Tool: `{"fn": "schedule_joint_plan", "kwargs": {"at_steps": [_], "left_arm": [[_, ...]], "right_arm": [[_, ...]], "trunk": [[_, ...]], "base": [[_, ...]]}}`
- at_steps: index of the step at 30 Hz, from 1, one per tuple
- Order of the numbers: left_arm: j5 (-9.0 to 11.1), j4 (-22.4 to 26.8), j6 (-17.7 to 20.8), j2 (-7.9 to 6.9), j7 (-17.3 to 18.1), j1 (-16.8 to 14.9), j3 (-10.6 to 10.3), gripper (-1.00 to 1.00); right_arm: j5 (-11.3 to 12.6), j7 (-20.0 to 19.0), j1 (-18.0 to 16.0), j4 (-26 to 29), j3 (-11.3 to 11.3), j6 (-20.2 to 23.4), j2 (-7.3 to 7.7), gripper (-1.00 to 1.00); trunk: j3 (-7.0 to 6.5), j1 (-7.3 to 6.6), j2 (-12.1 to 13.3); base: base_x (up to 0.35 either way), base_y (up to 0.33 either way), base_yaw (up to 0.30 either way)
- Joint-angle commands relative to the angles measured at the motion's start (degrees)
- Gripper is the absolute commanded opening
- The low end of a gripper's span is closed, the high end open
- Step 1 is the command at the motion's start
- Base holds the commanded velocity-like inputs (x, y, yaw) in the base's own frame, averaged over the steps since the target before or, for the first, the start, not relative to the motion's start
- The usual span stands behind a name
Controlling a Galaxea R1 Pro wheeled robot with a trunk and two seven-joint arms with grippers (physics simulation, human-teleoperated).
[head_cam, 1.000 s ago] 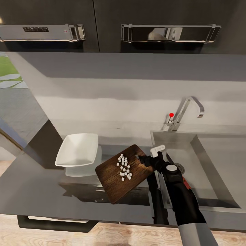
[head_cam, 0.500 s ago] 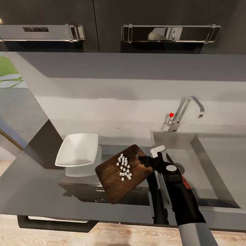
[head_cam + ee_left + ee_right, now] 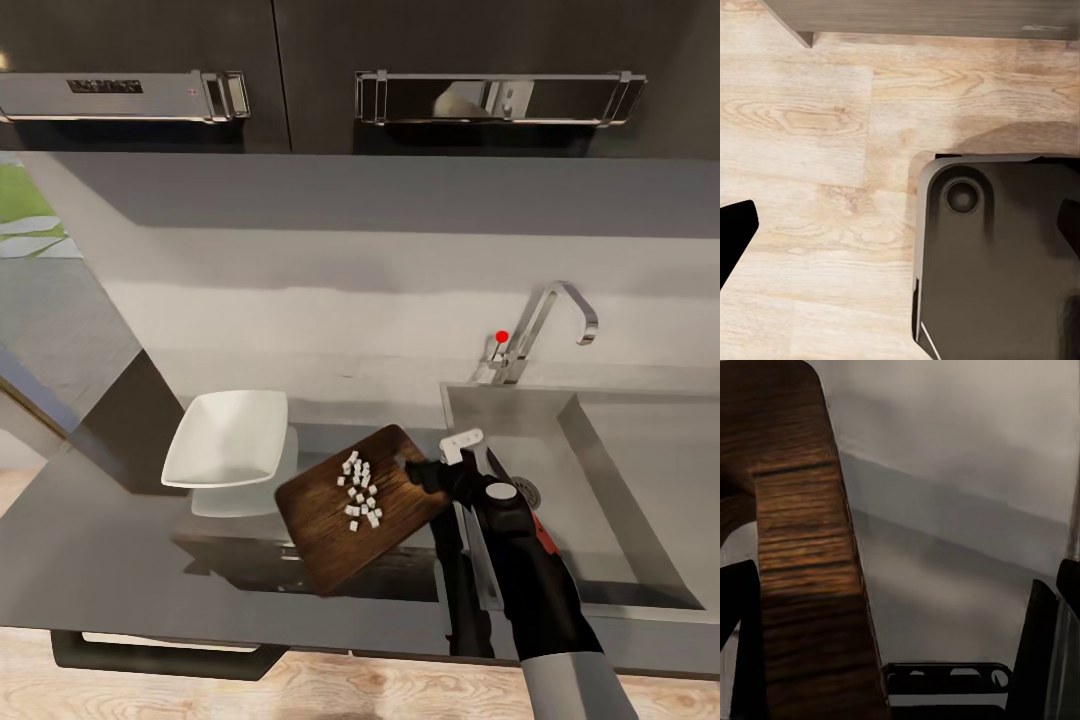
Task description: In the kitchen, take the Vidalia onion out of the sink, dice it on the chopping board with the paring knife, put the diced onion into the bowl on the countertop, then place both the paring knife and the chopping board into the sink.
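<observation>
- The right hand [image 3: 425, 468], at the frame's lower centre, is open around the chopping board's right edge, the board lying flat on the table [image 3: 120, 540].
- White onion dice [image 3: 359, 490] sit mid-board.
- The bowl [image 3: 225, 438] stands just left of the board; bare table lies below it.
- The sink [image 3: 610, 520] opens at right.
- The left hand [image 3: 900, 232] hangs wide over wood floor [image 3: 802, 150].

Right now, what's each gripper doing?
Left gripper: open, empty.
Right gripper: open around the edge of the board, which rests on the countertop.
</observation>
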State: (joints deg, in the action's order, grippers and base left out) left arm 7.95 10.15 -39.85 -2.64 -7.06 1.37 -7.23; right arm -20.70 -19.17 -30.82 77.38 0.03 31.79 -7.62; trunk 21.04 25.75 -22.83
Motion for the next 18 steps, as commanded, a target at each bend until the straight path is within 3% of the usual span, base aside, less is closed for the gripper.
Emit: {"fn": "schedule_joint_plan", "kwargs": {"at_steps": [1,18], "left_arm": [[0.5,0.1,-0.1,-0.03,-0.2,0.0,-0.5,1.00],[0.5,0.1,-0.1,-0.07,-0.2,0.0,-0.5,1.00]], "right_arm": [[-0.8,-0.5,0.0,0.1,0.0,0.8,-0.03,1.00],[-0.8,-0.5,0.0,0.1,0.0,1.7,-0.02,1.00]], "trunk": [[0.09,0.03,-0.1],[0.09,0.03,-0.1]], "base": [[0.000,0.000,0.000],[0.000,0.000,0.000]]}}
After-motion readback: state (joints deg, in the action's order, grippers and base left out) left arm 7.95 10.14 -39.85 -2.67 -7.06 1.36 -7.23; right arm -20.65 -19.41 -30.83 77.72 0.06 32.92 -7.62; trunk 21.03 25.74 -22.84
